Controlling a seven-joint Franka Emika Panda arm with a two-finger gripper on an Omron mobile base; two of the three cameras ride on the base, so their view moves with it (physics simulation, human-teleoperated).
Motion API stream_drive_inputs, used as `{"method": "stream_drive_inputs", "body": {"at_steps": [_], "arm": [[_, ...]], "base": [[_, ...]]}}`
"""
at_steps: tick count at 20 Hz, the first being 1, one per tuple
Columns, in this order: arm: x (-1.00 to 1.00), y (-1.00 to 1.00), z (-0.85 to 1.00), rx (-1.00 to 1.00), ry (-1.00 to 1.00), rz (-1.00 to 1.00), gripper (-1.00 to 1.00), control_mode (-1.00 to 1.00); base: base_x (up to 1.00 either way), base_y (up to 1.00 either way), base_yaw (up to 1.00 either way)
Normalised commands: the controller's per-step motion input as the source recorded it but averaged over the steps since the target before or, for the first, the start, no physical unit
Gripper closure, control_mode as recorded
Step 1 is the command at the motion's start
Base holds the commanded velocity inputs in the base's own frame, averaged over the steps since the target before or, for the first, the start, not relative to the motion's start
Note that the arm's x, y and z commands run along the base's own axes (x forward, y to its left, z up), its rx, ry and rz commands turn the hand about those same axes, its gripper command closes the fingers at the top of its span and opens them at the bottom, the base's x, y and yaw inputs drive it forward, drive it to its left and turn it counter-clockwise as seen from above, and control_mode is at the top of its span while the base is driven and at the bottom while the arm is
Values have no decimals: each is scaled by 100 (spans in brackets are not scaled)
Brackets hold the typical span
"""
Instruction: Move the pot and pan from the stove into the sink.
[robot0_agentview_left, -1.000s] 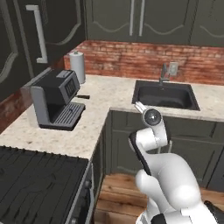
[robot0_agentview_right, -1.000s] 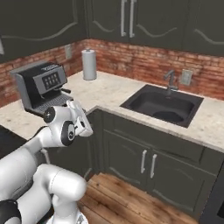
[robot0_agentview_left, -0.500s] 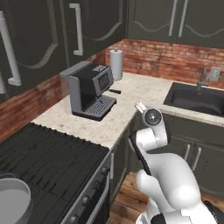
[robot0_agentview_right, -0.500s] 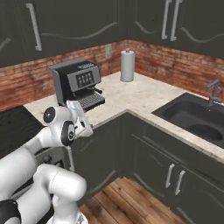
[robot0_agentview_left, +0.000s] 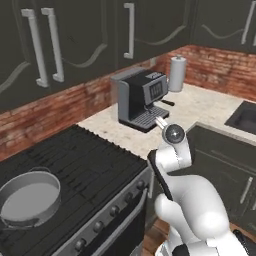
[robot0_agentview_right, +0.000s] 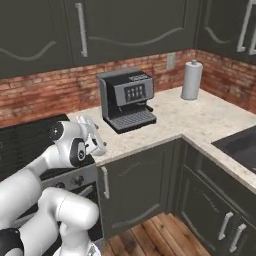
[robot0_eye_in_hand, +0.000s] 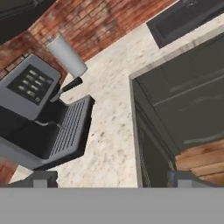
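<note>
Pot (robot0_agentview_left: 27, 201) sits on stove (robot0_agentview_left: 95, 170), its left edge cut off.

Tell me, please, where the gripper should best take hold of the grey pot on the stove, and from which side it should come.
Probably the rim of the grey pot, from straight above, one finger inside the wall and one outside. It stands upright and open-topped on the stove, its thin rim exposed all round; the body looks too wide for the open gripper.
</note>
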Motion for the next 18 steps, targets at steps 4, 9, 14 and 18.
{"method": "stream_drive_inputs", "body": {"at_steps": [4,9,14,18], "arm": [[0,0,0,0,0,0,-100,100],[0,0,0,0,0,0,-100,100],[0,0,0,0,0,0,-100,100],[0,0,0,0,0,0,-100,100]], "base": [[-24,-5,45],[-24,-5,45],[-21,-2,46],[-18,0,46]]}}
